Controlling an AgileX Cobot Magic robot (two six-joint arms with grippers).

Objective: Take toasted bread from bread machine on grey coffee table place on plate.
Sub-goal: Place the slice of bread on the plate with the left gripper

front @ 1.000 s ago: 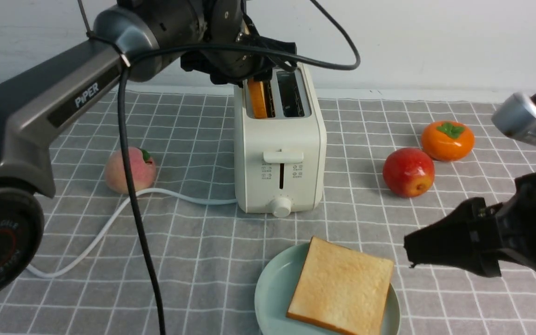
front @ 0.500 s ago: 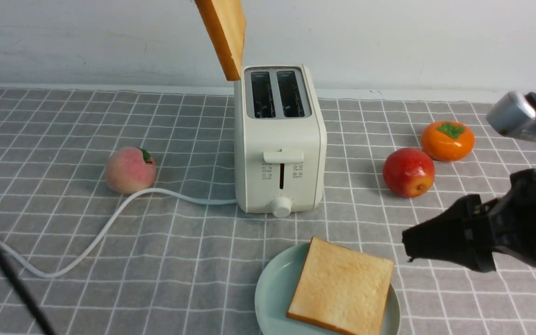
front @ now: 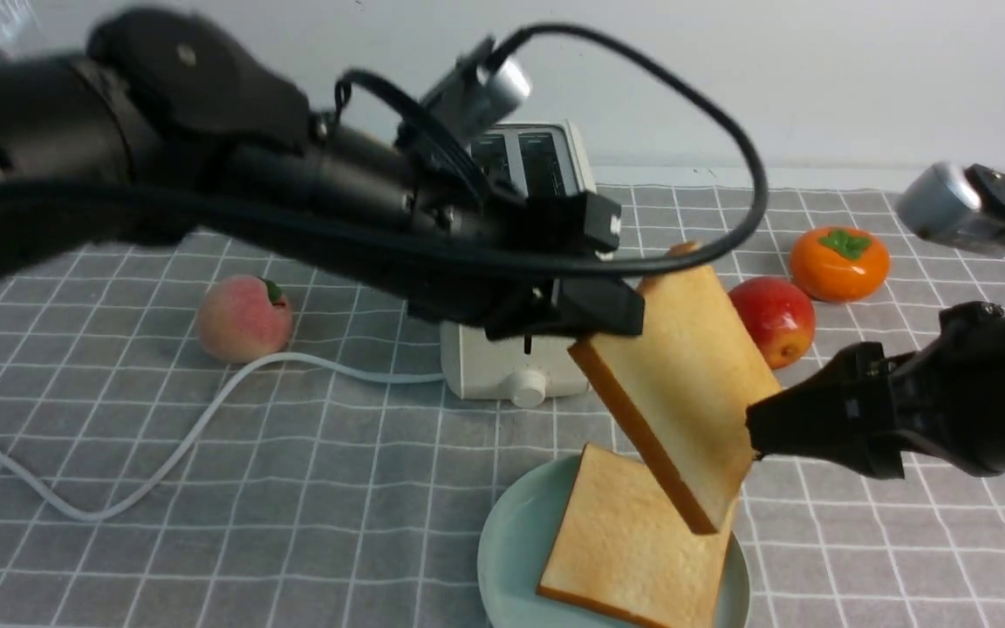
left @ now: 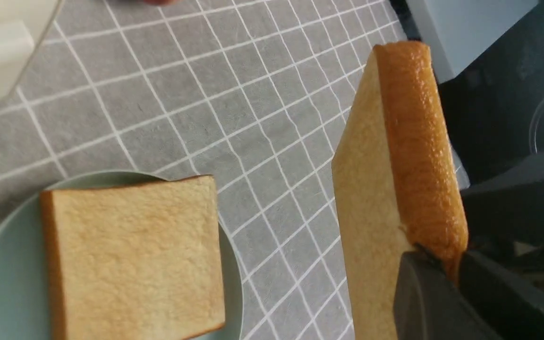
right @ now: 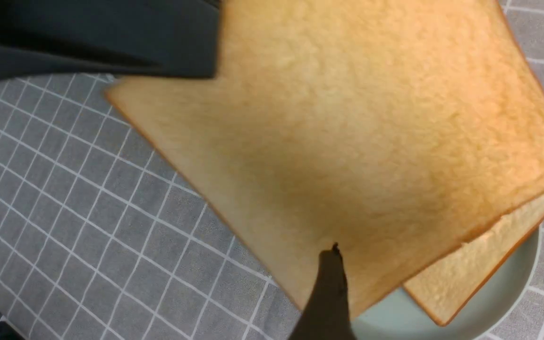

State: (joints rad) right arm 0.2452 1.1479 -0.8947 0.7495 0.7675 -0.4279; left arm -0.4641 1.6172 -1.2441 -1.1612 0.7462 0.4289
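Note:
My left gripper is shut on the top edge of one slice of toasted bread, which hangs tilted well above the plate. In the left wrist view both fingers pinch its orange-brown crust. The other slice lies flat on the mint-green plate. The cream bread machine stands behind, mostly hidden by my left arm, with both slots empty. My right gripper is open and empty, right beside the hanging slice's lower edge. In the right wrist view the held slice overlaps the plate's slice.
On the grey grid cloth, a peach lies left of the toaster. A red apple and an orange persimmon lie to its right. The white cord runs forward and left. A pale wall closes the back.
My left gripper lifted the slice out of the toaster's left slot, high above it, then swung it forward and down over the plate. My right gripper shifted only slightly.

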